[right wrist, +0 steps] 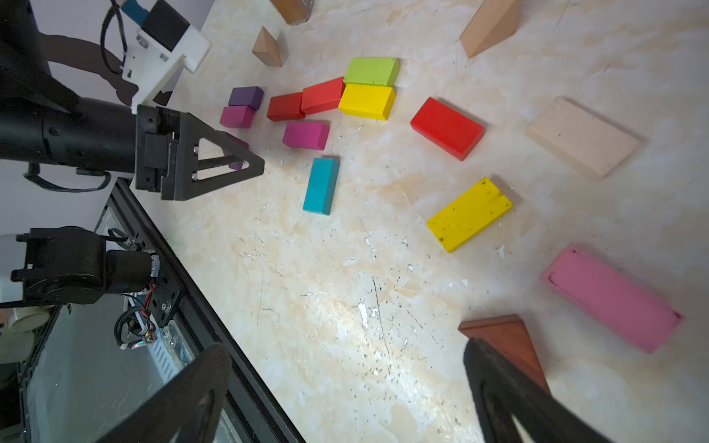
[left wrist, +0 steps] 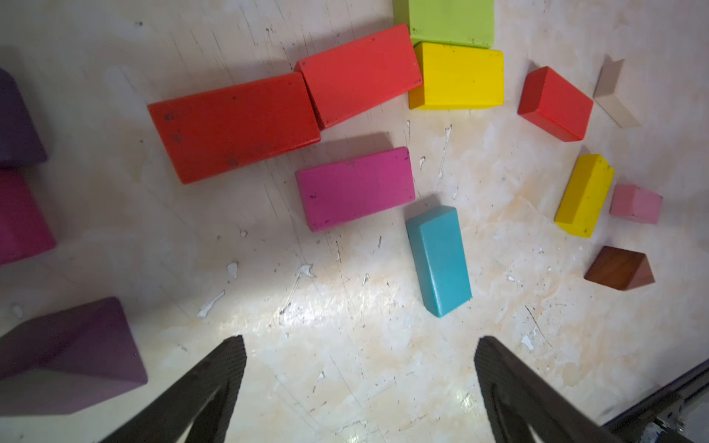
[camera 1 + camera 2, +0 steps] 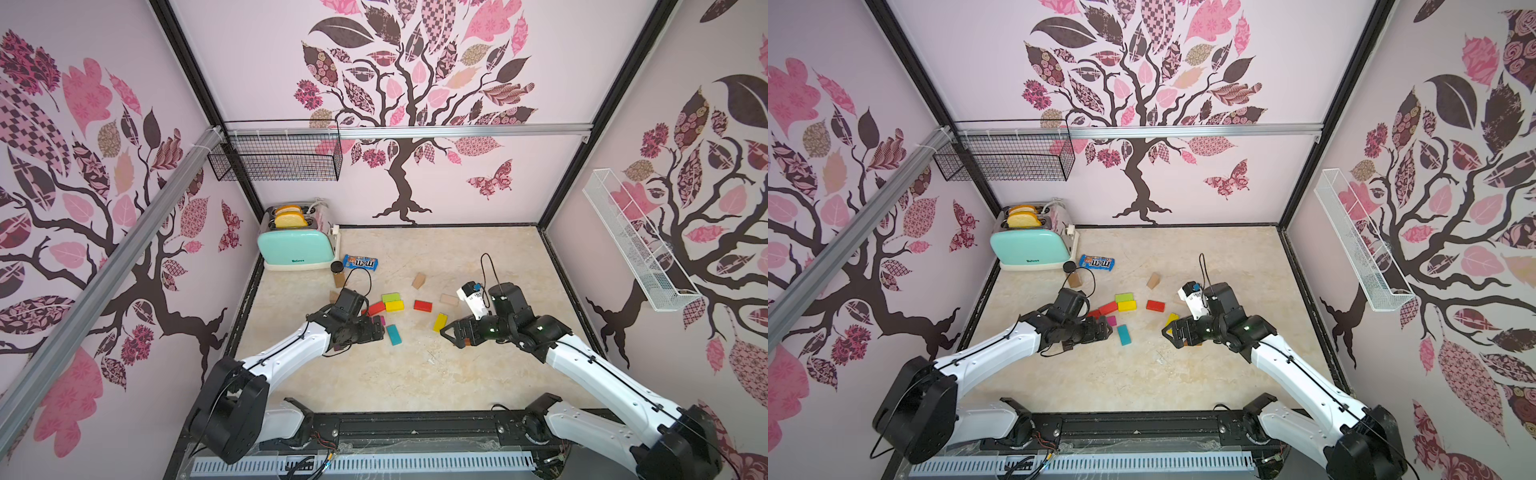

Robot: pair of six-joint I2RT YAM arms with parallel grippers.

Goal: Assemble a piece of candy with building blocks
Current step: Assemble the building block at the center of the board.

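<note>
left claw (image 2: 360, 341) and right claw (image 1: 347, 347) both open, empty; blocks (image 2: 355, 188) look light, rigid, slick, so pinch across narrow sides.

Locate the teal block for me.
In a top view the teal block lies flat on the table, left of centre, just past the left gripper and beside the magenta block.

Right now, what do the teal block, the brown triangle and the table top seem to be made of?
The teal block is probably wood under matte paint: even colour, no glare. The brown triangle looks like stained wood, slightly glossy; grain streaks show through. The table top is a glossy marble-look sheet, perhaps printed film; white chips and scratches suggest a thin layer.
</note>
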